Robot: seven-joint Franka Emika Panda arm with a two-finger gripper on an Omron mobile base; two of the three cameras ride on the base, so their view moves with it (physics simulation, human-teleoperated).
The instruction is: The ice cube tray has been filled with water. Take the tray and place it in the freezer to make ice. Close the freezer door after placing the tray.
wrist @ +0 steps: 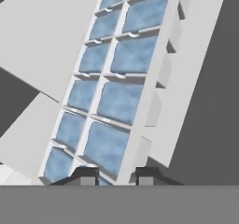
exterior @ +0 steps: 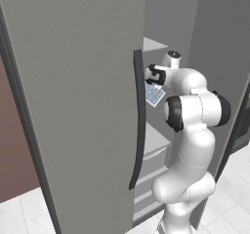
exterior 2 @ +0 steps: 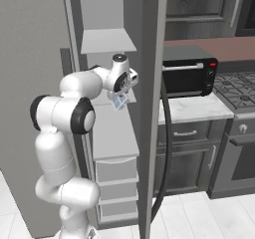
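Hand view: gripper (wrist: pixel 113 177) clamps the ice cube tray (wrist: pixel 119 83) by one end, long axis running away from the fingertips over a white freezer shelf (wrist: pixel 42 45)

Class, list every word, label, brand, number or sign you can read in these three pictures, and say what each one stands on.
None can be read.
Ice cube tray: plain white rim, pale blue cells, no marks.
Freezer door: plain grey, no lettering.
Toaster oven: a small red spot at its upper right corner, too small to read as a sign.
Shelves: blank white.
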